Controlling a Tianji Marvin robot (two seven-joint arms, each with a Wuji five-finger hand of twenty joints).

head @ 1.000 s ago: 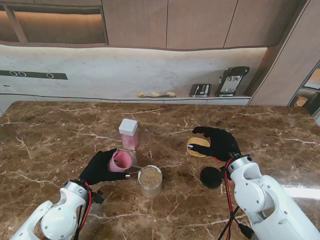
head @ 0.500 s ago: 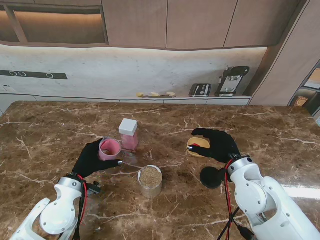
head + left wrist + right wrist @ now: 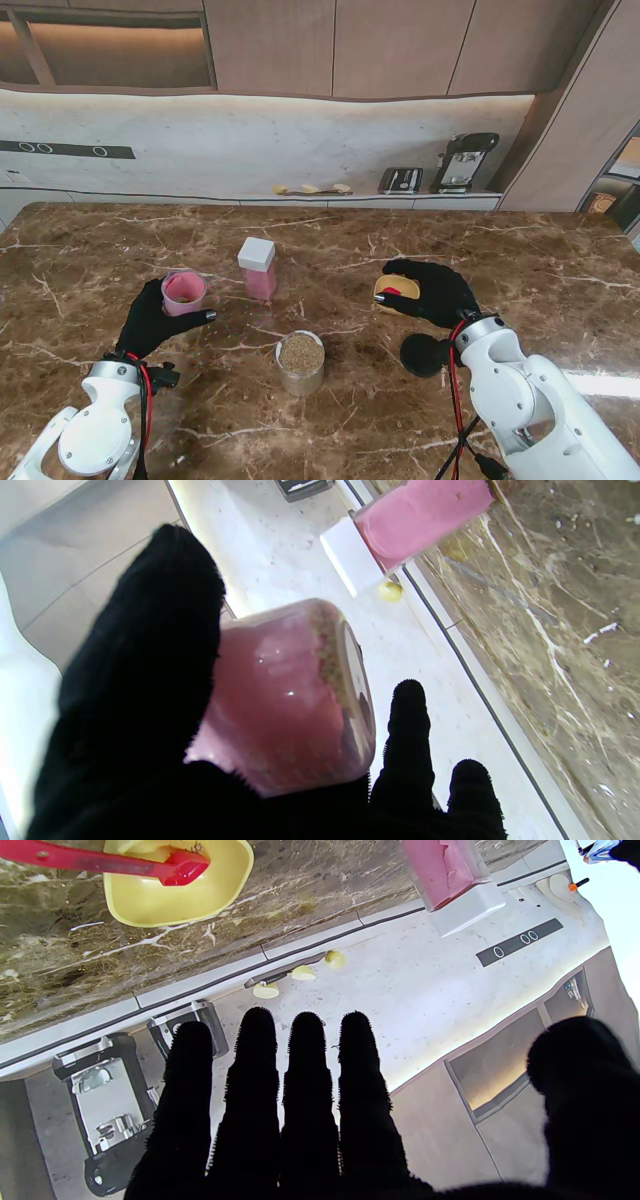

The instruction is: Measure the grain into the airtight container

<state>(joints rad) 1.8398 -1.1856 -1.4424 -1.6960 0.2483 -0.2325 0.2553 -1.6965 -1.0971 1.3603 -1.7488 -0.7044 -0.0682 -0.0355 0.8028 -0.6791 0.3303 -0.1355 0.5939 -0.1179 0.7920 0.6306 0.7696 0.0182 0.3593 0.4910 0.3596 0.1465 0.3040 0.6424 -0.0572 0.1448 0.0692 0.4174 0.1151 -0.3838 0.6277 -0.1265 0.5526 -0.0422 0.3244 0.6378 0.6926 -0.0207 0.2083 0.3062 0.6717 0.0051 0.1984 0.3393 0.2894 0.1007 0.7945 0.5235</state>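
Left hand point(image 3: 150, 322): fingers point(image 3: 140, 645) wrapped around pink measuring cup point(image 3: 184, 292), mouth upward in the stand view, held clear of the table point(image 3: 90, 250). Grain residue visible at the cup's bottom in the wrist view; remaining quantity inside not determinable, cup probably near empty.

Right hand point(image 3: 432, 290): fingers point(image 3: 307, 1075) extended side by side, thumb apart, gripping nothing. Positioned over the near edge of the yellow bowl point(image 3: 397, 293), which carries a red scoop point(image 3: 100, 862). Black lid point(image 3: 424, 354) flat on the table just nearer to me than the right hand.

Airtight container point(image 3: 300, 362): round clear jar, upright, uncapped, filled with grain nearly to the rim. Long axis vertical, opening upward. Located at 4 o'clock from the held cup, well apart; at 8 o'clock from the right hand. Pink storage canister point(image 3: 258, 268) with white cap upright at 11 o'clock from the jar.

Governing relation: lid at 3 o'clock from the jar, near it, and closest to the right hand. Judged next step: capping by the right hand, left hand occupied with the cup.
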